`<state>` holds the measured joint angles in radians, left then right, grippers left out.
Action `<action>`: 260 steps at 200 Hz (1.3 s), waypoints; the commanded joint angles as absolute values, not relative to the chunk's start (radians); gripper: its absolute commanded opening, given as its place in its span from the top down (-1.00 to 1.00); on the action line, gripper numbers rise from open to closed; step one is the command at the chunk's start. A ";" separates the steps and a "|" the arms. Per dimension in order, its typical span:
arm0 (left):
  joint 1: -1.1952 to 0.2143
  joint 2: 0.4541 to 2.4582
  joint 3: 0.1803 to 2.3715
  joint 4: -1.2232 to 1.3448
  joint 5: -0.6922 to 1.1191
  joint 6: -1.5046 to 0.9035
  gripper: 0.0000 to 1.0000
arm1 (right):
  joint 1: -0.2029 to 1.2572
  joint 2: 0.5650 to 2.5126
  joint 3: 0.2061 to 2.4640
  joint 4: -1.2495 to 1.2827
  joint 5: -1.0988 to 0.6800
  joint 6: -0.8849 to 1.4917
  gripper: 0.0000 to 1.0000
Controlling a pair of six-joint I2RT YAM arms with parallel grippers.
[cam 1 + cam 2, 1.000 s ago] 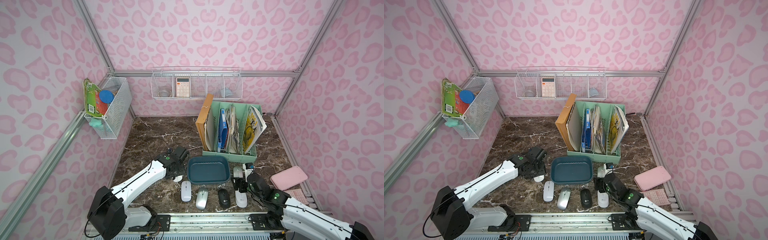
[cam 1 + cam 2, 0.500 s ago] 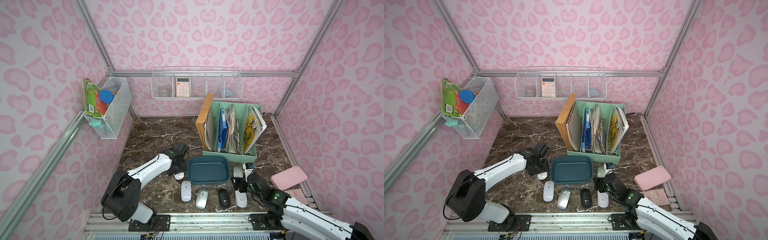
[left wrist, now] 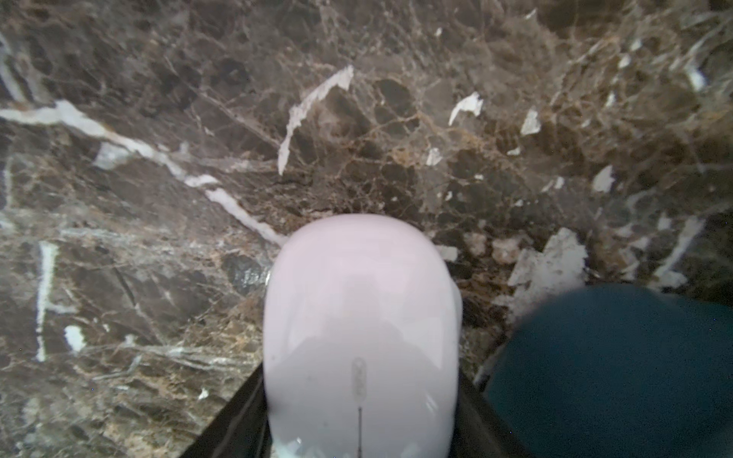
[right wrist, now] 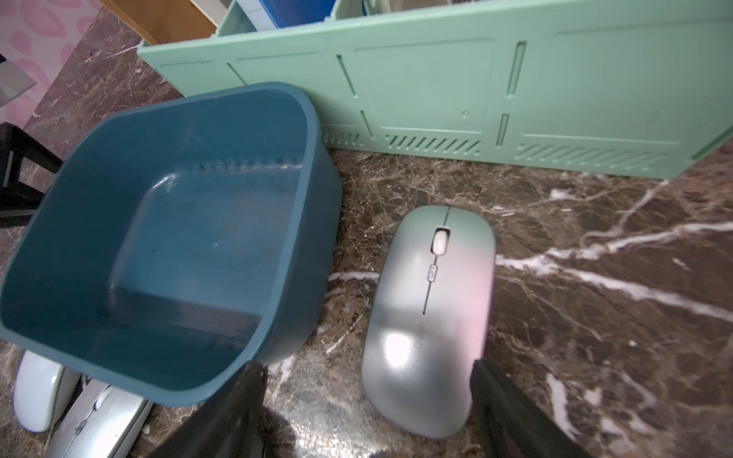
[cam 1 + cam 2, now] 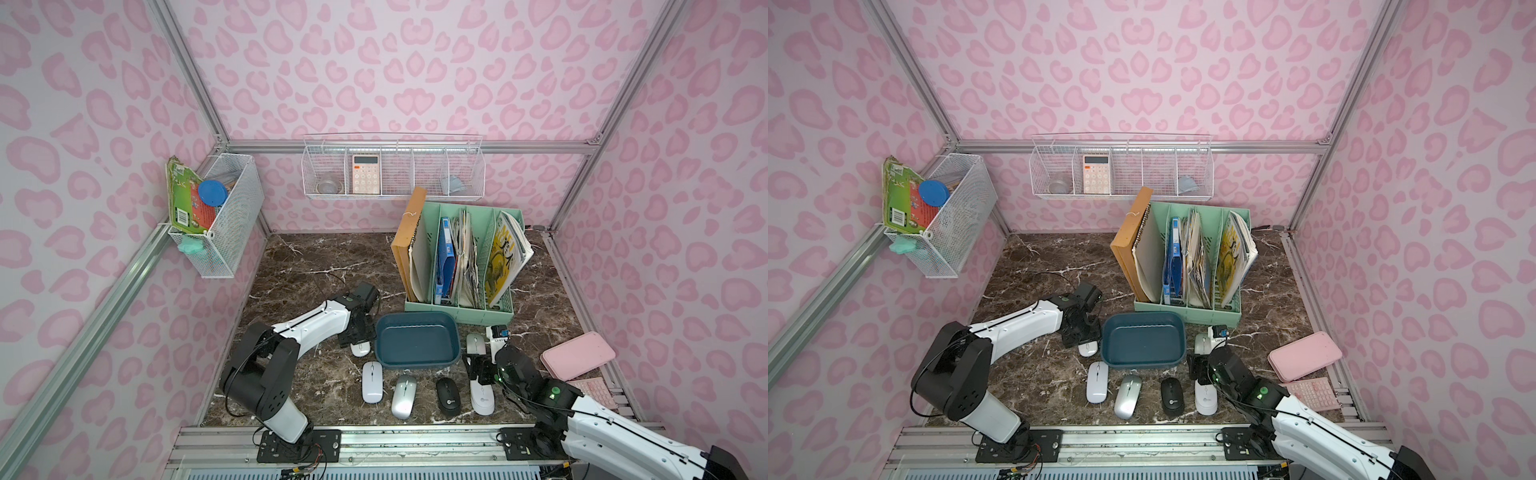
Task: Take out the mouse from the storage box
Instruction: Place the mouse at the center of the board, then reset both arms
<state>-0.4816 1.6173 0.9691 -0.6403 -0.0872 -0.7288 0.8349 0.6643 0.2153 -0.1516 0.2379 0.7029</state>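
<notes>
Looking down in a top view, the storage box (image 5: 417, 365) sits empty on the desk (image 5: 316, 257), the white mouse (image 5: 360, 348) just beside its wall; a careless release could bump it against that wall. Left wrist: the left hand (image 3: 359, 396) pinches the mouse's sides, half spread. Right wrist: the right hand (image 4: 367, 380) gapes wide over a grey mouse (image 4: 432, 309), gripping nothing.

We list: teal storage box (image 5: 1143, 338). In front, a row: white mouse (image 5: 1096, 381), silver mouse (image 5: 1128, 396), black mouse (image 5: 1172, 397), second white mouse (image 5: 1205, 398). Under left gripper (image 5: 1084, 340), small white mouse (image 5: 1089, 350); beside right gripper (image 5: 1200, 370), grey mouse (image 5: 1202, 343).
</notes>
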 commanded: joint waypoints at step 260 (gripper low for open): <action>-0.482 0.736 0.661 -0.547 -0.774 -0.776 -0.98 | 0.658 0.866 0.624 -0.301 0.458 0.621 -0.99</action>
